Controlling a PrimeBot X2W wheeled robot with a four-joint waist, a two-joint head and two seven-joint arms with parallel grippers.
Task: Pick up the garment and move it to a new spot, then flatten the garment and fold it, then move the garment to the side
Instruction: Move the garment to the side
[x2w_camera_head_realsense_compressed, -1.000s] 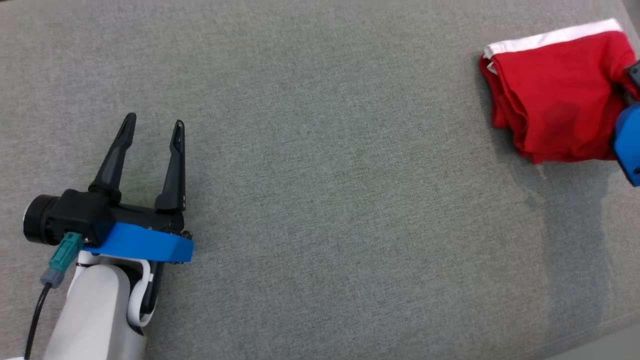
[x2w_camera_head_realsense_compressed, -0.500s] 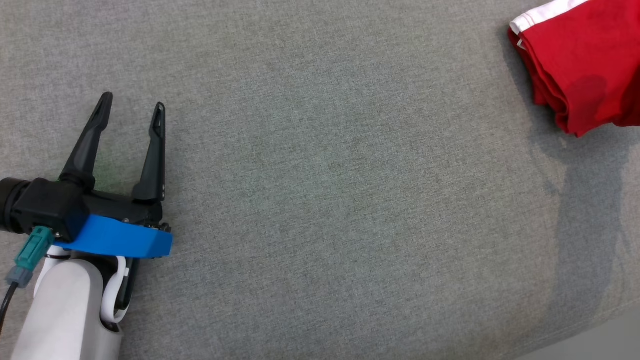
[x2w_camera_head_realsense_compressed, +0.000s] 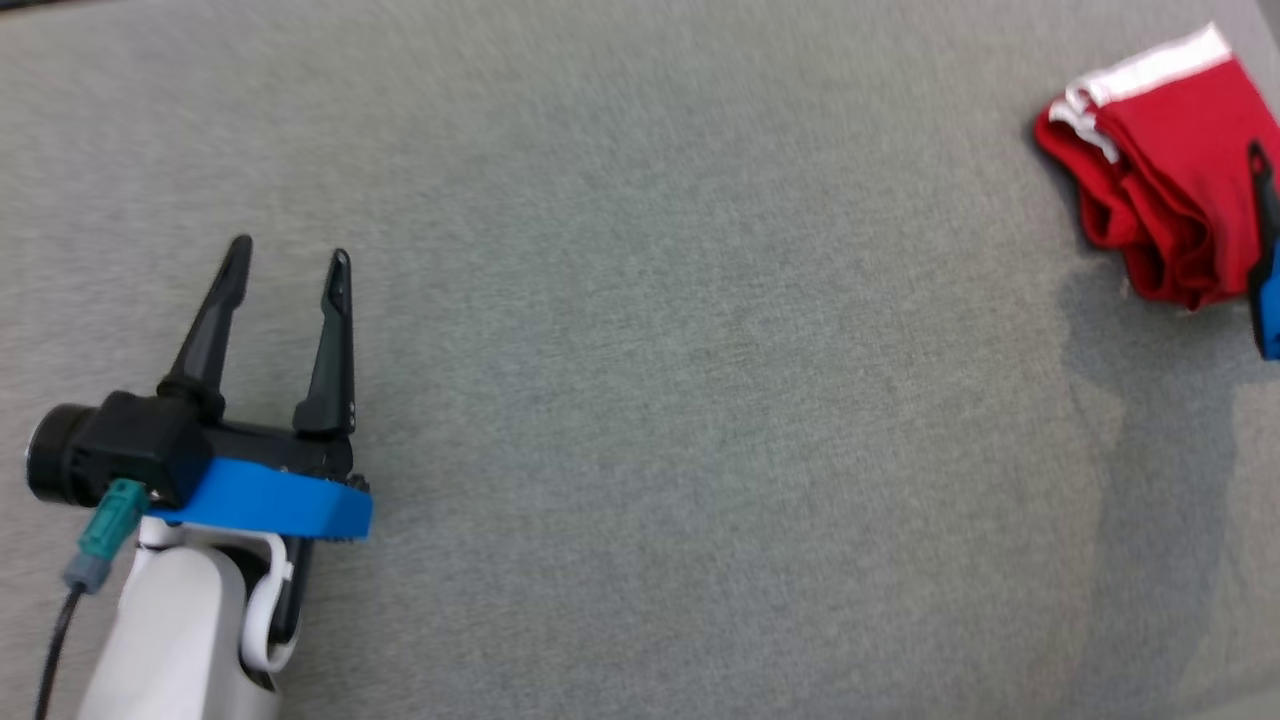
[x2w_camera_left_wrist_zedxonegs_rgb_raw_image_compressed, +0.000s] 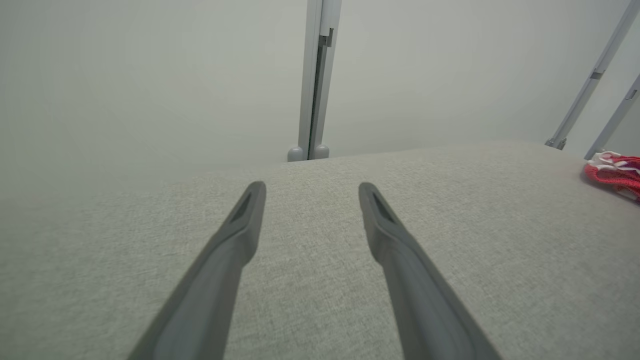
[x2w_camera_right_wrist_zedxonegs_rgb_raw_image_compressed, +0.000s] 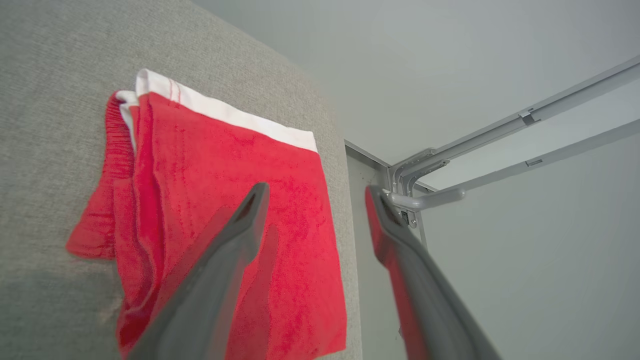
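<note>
Right tool (x2w_camera_right_wrist_zedxonegs_rgb_raw_image_compressed: 316, 189) newly spread — garment (x2w_camera_right_wrist_zedxonegs_rgb_raw_image_compressed: 210, 165) beneath

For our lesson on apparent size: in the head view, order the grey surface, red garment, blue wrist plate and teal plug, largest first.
1. grey surface
2. red garment, partly cropped
3. blue wrist plate, nearer the camera
4. teal plug

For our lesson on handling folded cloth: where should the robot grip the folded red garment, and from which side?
Probably the garment's edge nearest the table's rim, coming in from the right with the open right gripper. The layers there lie flat and aligned; the opposite side is bunched folds that could spill.
</note>
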